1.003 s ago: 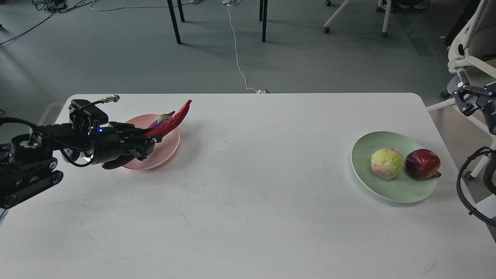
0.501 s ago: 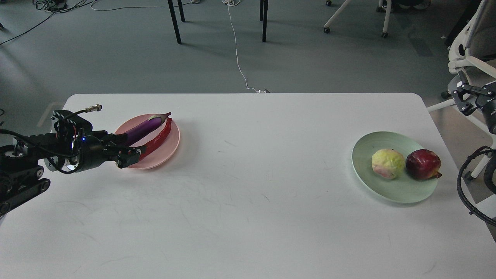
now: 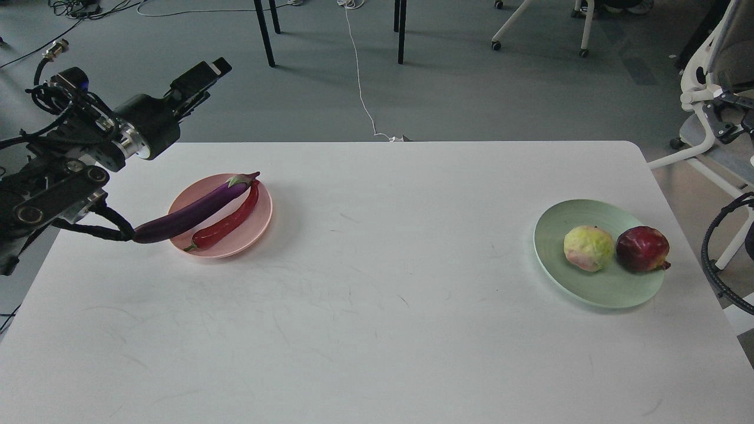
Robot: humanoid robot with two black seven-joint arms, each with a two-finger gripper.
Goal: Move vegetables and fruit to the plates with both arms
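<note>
The purple eggplant (image 3: 191, 212) lies across the pink plate (image 3: 259, 221), its dark end sticking out over the plate's left rim onto the table. The red chili (image 3: 227, 221) lies beside it on the same plate. The yellow-green fruit (image 3: 588, 248) and the pomegranate (image 3: 642, 248) sit side by side on the green plate (image 3: 612, 291) at the right. My left gripper (image 3: 203, 76) is raised above the table's far left corner, empty, well clear of the pink plate; its fingers look dark and overlap. Of my right gripper only a dark part (image 3: 748, 121) shows at the right edge.
A white table (image 3: 377, 306) holds both plates. A black cable loop (image 3: 716, 253) of my right arm hangs by the table's right edge. A white office chair (image 3: 707, 88) stands at the far right, and chair legs and floor cables lie beyond the table.
My left gripper let go of the chili, which now lies on the pink plate beside the eggplant, then pulled back and rose up to the far left. My right gripper rose a little, nearly out of view.
</note>
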